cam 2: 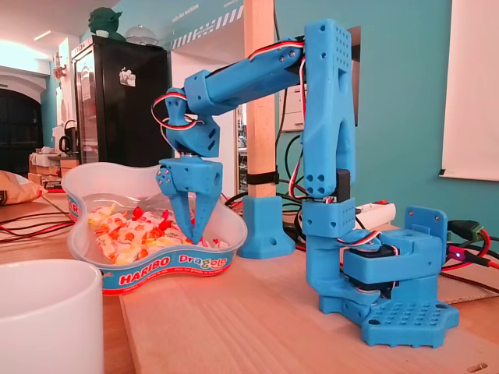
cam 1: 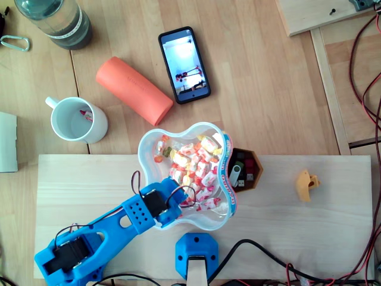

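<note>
In the overhead view your blue 2-finger gripper [cam 1: 178, 204] dips into the lower-left part of the translucent wavy-rimmed plastic tub [cam 1: 228, 179], among wrapped red, orange and white sweets [cam 1: 193, 164]; its wrist covers the fingertips. In the fixed view the gripper [cam 2: 195, 227] stands upright inside the tub [cam 2: 156, 269], tips buried in sweets [cam 2: 125, 234]. You cannot tell the jaw gap or whether they hold anything. Pushing deeper or sideways could shove or tip the light tub.

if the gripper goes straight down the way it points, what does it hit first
Most likely the sweets in the tub: the gripper points down inside its rim, just above them. Depth is unclear.
</note>
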Available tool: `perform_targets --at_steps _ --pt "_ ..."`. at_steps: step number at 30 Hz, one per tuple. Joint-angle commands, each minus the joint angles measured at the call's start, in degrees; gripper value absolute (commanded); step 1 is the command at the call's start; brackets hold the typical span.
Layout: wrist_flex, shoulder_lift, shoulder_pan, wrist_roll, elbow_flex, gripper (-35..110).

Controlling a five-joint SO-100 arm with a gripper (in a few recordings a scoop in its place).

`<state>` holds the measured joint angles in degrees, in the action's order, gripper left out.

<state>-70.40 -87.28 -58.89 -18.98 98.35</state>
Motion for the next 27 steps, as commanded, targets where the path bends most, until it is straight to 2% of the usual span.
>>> perform_targets --at_steps 1,4,8,13,22,27 --pt "-0.3 -2.4 1.5 -15.4 -2.1 -2" --pt "-0.4 -2.2 4.0 -25.7 -1.8 -2" --pt "-0.8 -1.6 5.0 -33.5 -1.3 -2" --pt "-1.3 -1.6 5.5 -38.0 -0.8 2" --pt "-7.4 -1.7 4.7 -42.1 0.3 23" --pt "-7.0 -1.2 4.6 -44.2 0.7 24"
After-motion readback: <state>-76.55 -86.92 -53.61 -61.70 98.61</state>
